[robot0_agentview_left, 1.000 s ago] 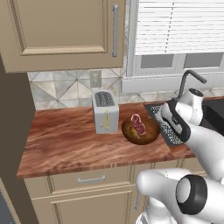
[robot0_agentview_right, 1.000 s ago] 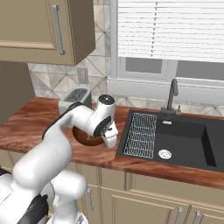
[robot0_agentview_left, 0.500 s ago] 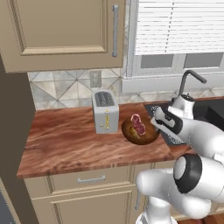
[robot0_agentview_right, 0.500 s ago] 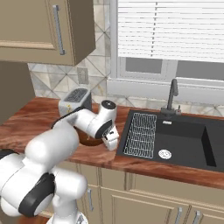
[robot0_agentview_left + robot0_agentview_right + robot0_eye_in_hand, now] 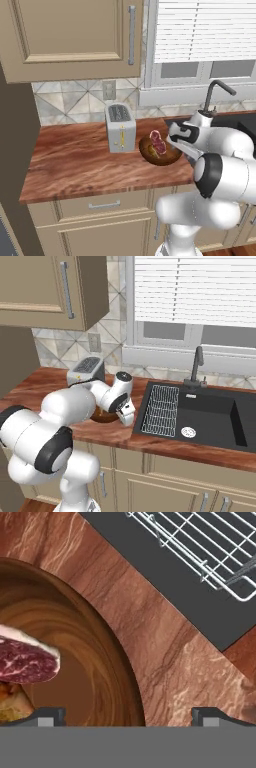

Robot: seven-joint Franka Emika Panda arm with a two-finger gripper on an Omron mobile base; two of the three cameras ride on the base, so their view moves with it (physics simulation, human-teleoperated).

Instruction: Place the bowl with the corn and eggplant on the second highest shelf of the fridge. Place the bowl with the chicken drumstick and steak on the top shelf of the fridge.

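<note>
Wooden bowl [image 5: 100,662] rim sits between the gripper [image 5: 127,714] fingertips, spread wide and gripping nothing.

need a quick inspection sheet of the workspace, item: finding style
surface: wood-grain counter, bare to the left of the toaster
job's things: brown bowl on the counter near the sink, holding a steak; a tan piece under the steak in the hand view, too little shown to name
clutter: toaster left of the bowl, apart from it
end effector: end effector low over the bowl's rim on the sink side, fingers wide apart, one inside the rim and one outside, holding nothing
cables: nothing seen
surroundings: black sink with wire rack and faucet, window blinds, upper cabinet, wall outlet
</note>
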